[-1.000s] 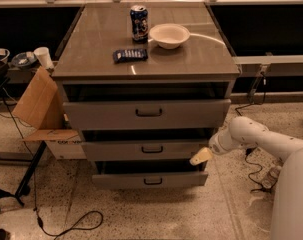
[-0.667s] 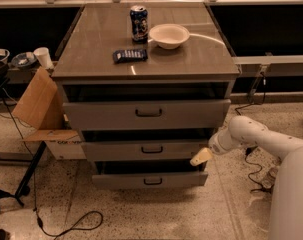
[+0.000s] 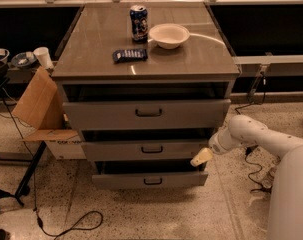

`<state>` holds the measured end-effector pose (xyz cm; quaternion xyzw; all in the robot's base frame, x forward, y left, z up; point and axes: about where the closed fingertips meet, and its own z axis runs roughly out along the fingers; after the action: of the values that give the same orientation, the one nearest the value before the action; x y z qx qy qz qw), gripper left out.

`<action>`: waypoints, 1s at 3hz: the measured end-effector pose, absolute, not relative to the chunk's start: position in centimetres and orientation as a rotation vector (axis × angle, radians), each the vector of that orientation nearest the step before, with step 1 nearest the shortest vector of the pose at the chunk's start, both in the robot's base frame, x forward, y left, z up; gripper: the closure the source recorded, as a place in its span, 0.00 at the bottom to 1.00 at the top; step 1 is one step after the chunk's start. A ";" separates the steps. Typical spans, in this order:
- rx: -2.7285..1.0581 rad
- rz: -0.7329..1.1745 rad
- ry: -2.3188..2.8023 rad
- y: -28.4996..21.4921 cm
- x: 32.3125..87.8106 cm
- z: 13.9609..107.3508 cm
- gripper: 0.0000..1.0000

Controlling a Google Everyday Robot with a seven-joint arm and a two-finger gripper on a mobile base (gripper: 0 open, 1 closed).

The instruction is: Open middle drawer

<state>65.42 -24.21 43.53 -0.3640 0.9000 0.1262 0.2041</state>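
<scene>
You're at the cabinet [image 3: 146, 66] with three grey drawers stacked. The middle drawer [image 3: 116, 151] is the low-fronted one between the tall top drawer [image 3: 106, 115] and the bottom drawer [image 3: 121, 180]. Its small dark handle [image 3: 152, 149] sits at the centre of the front.

The gripper [image 3: 201, 157] is at the right end of the middle drawer's front, at its lower corner, touching or just beside it; which, you can't tell. It is well away from the handle. Whether the gripper is spread apart or closed, you can't tell. It isn't visibly clamped on anything. The white arm [image 3: 256, 134] comes in low from the right.

Step call: the drawer looks only a little way out, with a dark gap showing above the front. All three fronts stand a bit proud of the frame. So judge this as early in the pull, or a side-hook approach, with the opening not done.

Next move needs a firm catch, either on the front's right edge or by shifting across to the handle. Then pull straight out toward the camera and keep level so the tray doesn't bind. Watch the bottom drawer just beneath, as the gripper is close to it.

On top are a can [image 3: 138, 22], a bowl [image 3: 168, 35] and a dark packet [image 3: 129, 55], so pull smoothly.
</scene>
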 end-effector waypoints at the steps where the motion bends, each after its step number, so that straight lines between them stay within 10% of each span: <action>1: -1.076 0.361 2.581 -24.8 64.3 43.1 0.00; 3: -1.188 0.375 2.710 -26.3 61.7 42.0 0.00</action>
<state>61.65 -26.26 42.03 -0.3970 0.9058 0.1252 0.0797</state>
